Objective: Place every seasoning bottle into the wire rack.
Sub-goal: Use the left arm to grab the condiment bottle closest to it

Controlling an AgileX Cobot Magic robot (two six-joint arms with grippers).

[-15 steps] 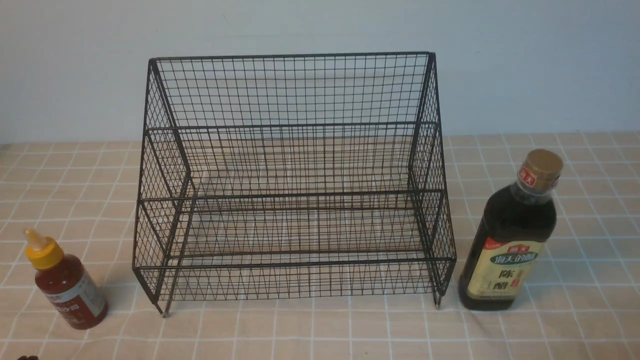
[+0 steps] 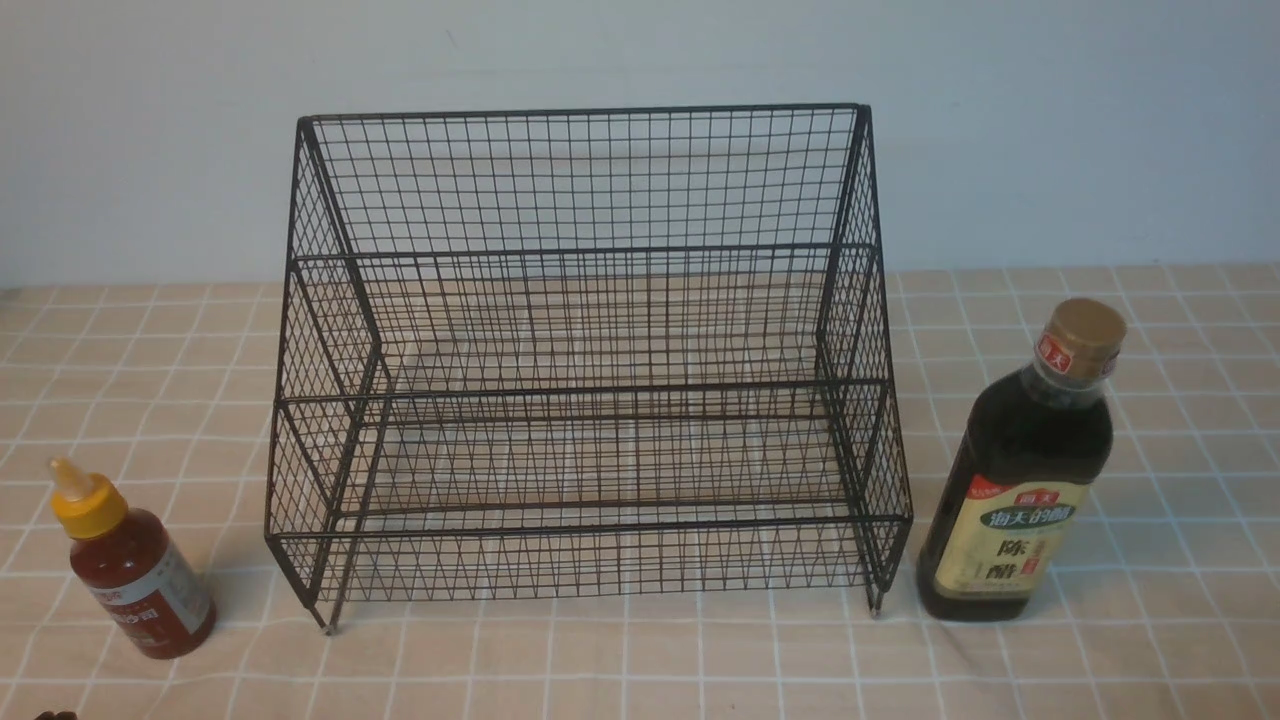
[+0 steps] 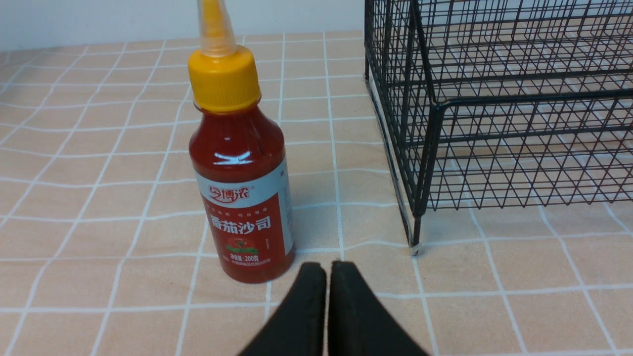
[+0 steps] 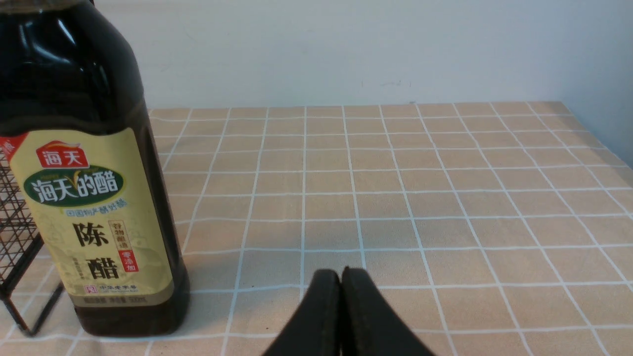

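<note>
Wire rack: and here it sits, dead centre on the checked tablecloth. It is black mesh with two stepped tiers and sloped sides. The tall back is turned to the pale wall, and it stands on short feet.

Red-sauce bottle: upright on the cloth, out on the rack's left side, level with the front edge. It is near the front-left foot but clearly apart from it. The yellow nozzle cap points up, and the red and white label faces the robot.

Vinegar bottle: upright too, over on the right, just beside the rack's front-right foot. It is dark and the taller of the two, with a gold cap on top and the cream-green label facing forward.

Bottles and rack: both bottles stand on the cloth, outside the mesh, one at each flank.

Left gripper: down low over the cloth, its two black fingers pressed tip to tip with nothing between them. The tips point at the strip of cloth between the red-sauce bottle and the rack's corner foot. The bottle is close ahead, with no contact.

Right gripper: the same picture here, fingers closed against each other and empty. It aims at bare cloth alongside the vinegar bottle, which is near but untouched.
</note>
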